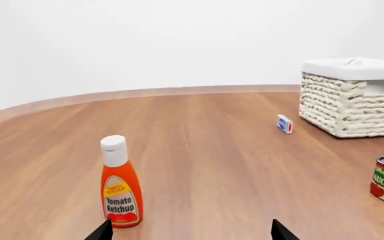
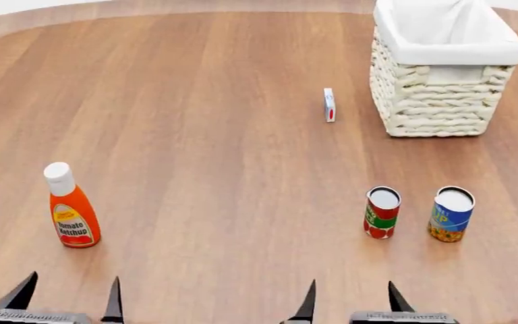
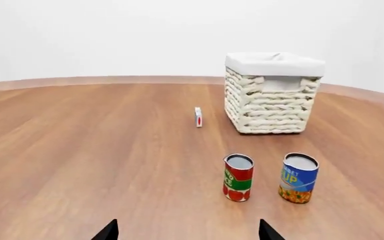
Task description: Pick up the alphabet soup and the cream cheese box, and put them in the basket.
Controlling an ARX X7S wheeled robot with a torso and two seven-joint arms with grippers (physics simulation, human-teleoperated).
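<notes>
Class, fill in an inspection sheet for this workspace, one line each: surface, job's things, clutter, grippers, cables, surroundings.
Surface: wooden table, curved far edge.
Job's things: alphabet soup upright, near right; cream cheese box on edge, left of the basket, apart from it; basket holds neither.
Clutter: ketchup bottle upright at near left; tomato sauce can beside the soup, not touching.
Grippers: left gripper and right gripper open, holding nothing, at the near edge.
Cables: nothing seen.
Surroundings: plain white wall.
</notes>
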